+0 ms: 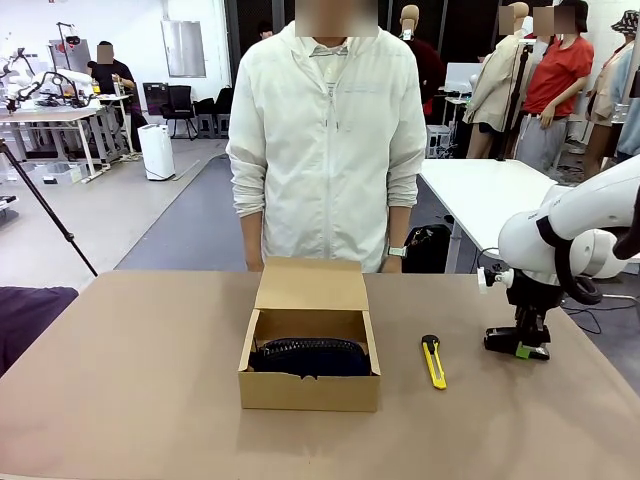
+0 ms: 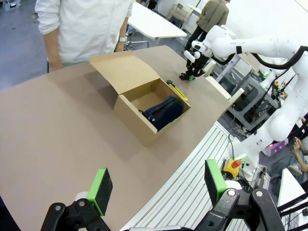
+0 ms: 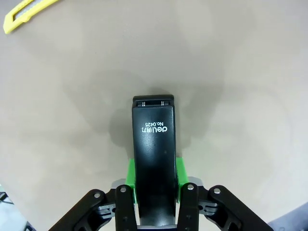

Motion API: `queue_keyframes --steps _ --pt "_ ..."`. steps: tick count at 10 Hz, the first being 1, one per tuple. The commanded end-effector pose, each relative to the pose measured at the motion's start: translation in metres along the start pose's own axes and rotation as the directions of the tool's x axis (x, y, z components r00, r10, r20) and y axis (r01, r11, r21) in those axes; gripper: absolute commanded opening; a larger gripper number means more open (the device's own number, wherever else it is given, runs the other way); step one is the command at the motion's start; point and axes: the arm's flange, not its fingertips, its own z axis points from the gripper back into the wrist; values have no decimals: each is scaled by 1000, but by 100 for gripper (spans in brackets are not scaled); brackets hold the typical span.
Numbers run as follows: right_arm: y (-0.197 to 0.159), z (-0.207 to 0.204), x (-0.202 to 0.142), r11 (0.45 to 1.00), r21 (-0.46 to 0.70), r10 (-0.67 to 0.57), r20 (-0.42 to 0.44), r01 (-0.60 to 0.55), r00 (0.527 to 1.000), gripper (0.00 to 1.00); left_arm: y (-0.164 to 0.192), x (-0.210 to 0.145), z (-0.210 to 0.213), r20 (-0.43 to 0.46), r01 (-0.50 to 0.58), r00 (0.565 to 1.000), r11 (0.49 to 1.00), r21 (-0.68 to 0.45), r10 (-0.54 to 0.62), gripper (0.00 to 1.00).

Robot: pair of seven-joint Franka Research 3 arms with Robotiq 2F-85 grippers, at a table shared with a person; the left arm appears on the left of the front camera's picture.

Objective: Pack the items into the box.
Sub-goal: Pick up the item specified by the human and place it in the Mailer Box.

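L gripper (image 2: 159,185) spread; R gripper (image 3: 154,177) tight on stapler (image 3: 154,139)

Grey floor (image 1: 190,210), white table (image 1: 480,190), black chairs (image 1: 180,103) behind.

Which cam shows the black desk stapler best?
Right wrist view: the black desk stapler sits centre, close up, clamped between the right gripper's green pads, print legible. Front view shows it small under that gripper; left wrist view, a distant speck.

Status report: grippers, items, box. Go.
Left gripper open, empty. Right gripper shut on stapler, right of box. Pouch in box, lid open. Utility knife lying between stapler and box.
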Motion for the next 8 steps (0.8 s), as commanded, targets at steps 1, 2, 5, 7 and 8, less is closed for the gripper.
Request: queue_keyframes --steps 1,2,5,7,8 --pt "3 0 1 1000 12 13 12 -13 1000 0 0 -2 0 6 11 1000 1000 -4 -11 100" --pt "4 1 3 1000 13 10 1 -10 1000 0 0 -2 0 6 11 1000 1000 -4 -11 100" --pt "8 23 8 999 48 -12 -11 12 1000 0 0 -2 0 6 11 1000 1000 -4 -11 100" --pt "23 94 6 992 109 -67 20 65 998 0 0 -2 0 6 11 1000 1000 -4 -11 100" --pt "49 139 1 989 119 -91 37 86 995 0 0 -2 0 6 11 1000 1000 -4 -11 100"
